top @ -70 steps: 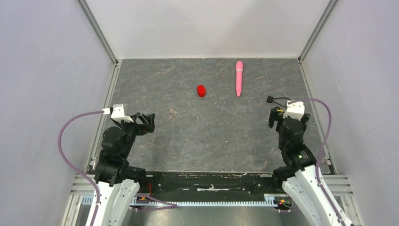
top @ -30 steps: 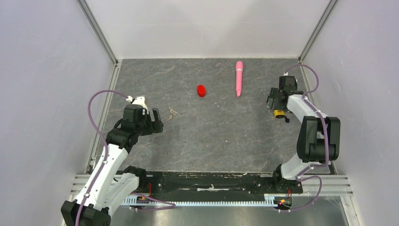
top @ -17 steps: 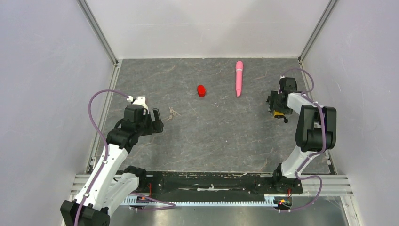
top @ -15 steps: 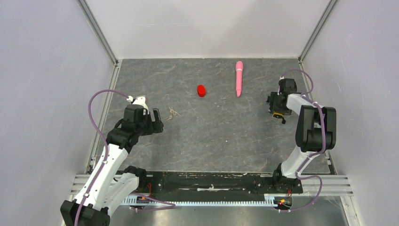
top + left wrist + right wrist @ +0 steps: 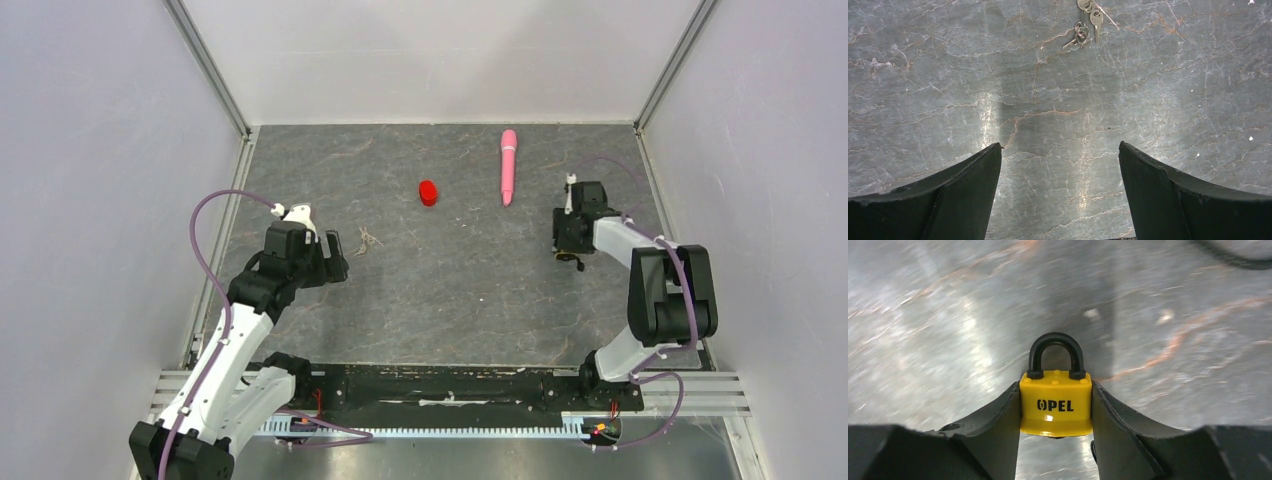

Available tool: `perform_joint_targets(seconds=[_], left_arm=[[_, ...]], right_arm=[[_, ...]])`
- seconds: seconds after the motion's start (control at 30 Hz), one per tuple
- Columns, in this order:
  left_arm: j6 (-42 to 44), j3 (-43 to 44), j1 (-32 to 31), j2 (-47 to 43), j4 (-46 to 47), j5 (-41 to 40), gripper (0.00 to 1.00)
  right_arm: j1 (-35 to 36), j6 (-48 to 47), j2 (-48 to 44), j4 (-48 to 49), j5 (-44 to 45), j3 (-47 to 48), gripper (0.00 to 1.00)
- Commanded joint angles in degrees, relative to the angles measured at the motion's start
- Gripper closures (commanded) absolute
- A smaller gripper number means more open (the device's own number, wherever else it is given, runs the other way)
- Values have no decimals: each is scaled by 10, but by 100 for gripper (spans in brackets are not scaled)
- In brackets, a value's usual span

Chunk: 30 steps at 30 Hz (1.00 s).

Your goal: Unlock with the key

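In the right wrist view a small yellow padlock (image 5: pixel 1056 407) with a black shackle sits squarely between my right gripper's (image 5: pixel 1056 387) two fingers, which press on both its sides. The top view shows that gripper (image 5: pixel 572 245) low over the table's right side. The key (image 5: pixel 1087 22), a tiny silvery bunch on a ring, lies flat on the grey stone-patterned table ahead of my left gripper (image 5: pixel 1059 145). That gripper is wide open and holds nothing. From above, the key (image 5: pixel 368 240) lies just beyond the left gripper (image 5: pixel 335 258).
A pink pen-like stick (image 5: pixel 509 166) and a small red cap (image 5: pixel 428 192) lie toward the back of the table. A black cord (image 5: pixel 1233 257) crosses the top right corner of the right wrist view. Walls close in the left, right and back.
My right gripper closed on the yellow padlock and shifted left, toward the table's middle, with it. The left arm and the key have not moved over the last second.
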Motion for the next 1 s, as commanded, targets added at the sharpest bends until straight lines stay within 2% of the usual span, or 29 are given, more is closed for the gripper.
perform_joint_targets(seconds=[0.0,0.1,0.13,0.47,0.77,0.9,0.93,0.97], left_arm=[[1,4,-1,5,24,15,8],[2,3,0,6,24,20,8],[2,3,-1,6,24,20,8],[-1,0,-1,4,26,22,8],[-2,-1,0,9,27,22,8],[-3,-1,0,8,28,21,8],[-2,-1,0,9,27,21,8],[-3,-1,0,8,27,22,8]], right_arm=[[64,45,-58,3,-21,-16,87],[122,95,-74,-23,7,-11,99],[140,116,-77,-32,15,-8,100],[333,293,-64,-70,99,7,100],[426,416,30,-122,150,80,100],[448,453,39,-123,176,85,91],[449,459,39,-123,178,86,86],[451,465,39,-123,180,86,77]])
